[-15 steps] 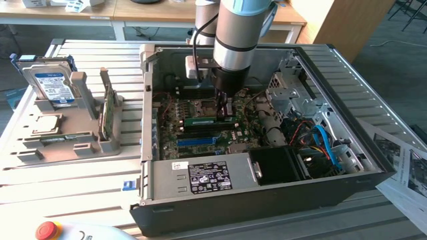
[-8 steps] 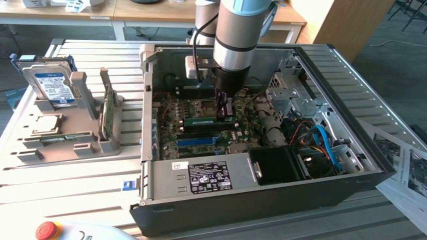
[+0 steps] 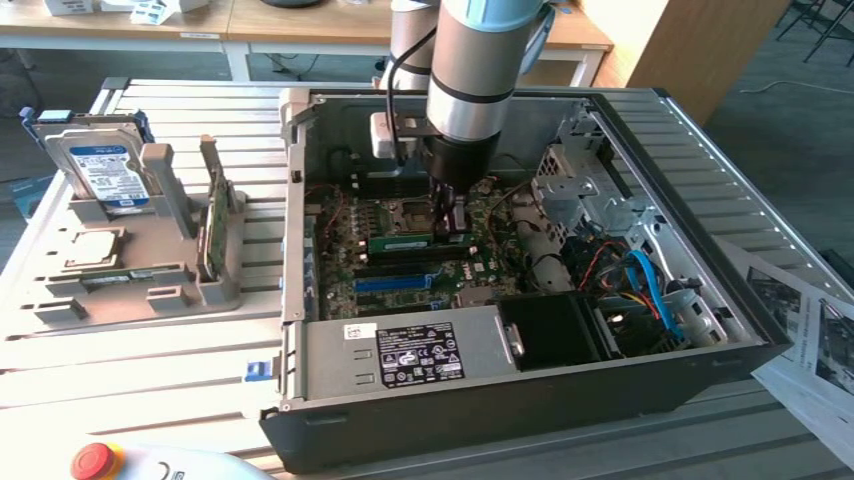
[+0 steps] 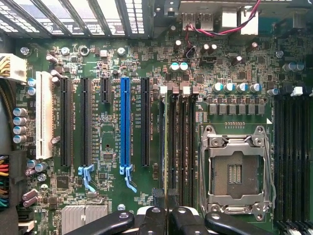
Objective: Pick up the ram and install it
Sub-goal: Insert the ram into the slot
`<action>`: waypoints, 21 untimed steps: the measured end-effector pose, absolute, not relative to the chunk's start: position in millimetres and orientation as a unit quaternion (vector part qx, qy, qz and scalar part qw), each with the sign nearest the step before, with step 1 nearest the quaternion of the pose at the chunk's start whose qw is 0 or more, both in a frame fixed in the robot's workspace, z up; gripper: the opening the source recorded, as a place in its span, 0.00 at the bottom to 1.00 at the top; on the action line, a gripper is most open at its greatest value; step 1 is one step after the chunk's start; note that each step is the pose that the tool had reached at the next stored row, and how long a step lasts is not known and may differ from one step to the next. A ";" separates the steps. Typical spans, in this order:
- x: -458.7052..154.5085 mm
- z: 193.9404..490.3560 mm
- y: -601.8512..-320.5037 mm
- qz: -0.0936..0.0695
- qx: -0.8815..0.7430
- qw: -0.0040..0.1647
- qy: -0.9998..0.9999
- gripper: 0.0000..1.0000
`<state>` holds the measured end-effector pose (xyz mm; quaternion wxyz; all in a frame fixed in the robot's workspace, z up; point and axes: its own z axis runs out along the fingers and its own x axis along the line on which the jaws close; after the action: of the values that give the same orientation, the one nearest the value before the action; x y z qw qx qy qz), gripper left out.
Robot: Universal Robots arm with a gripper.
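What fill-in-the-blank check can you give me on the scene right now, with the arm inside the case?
1. The gripper is shut on the ram, whose board is ___ in colour.
2. On the motherboard, the long slot flanked by black slots is ___.
3. The hard drive sits in the gray tray, on the exterior view's ___ of the computer case.
Missing words: green; blue; left.

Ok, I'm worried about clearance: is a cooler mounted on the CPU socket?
No, the CPU socket is bare, its metal frame exposed with nothing mounted over it.
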<state>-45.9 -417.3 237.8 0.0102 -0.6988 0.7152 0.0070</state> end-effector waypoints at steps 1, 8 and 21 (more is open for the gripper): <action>-45.9 237.8 -417.3 0.007 -0.699 0.010 0.715 0.12; -45.6 237.8 -417.3 0.008 -0.699 0.010 0.715 0.12; -42.4 237.8 -417.9 0.015 -0.699 0.003 0.715 0.12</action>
<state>-42.4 -417.9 237.8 0.0033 -0.6987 0.7153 0.0147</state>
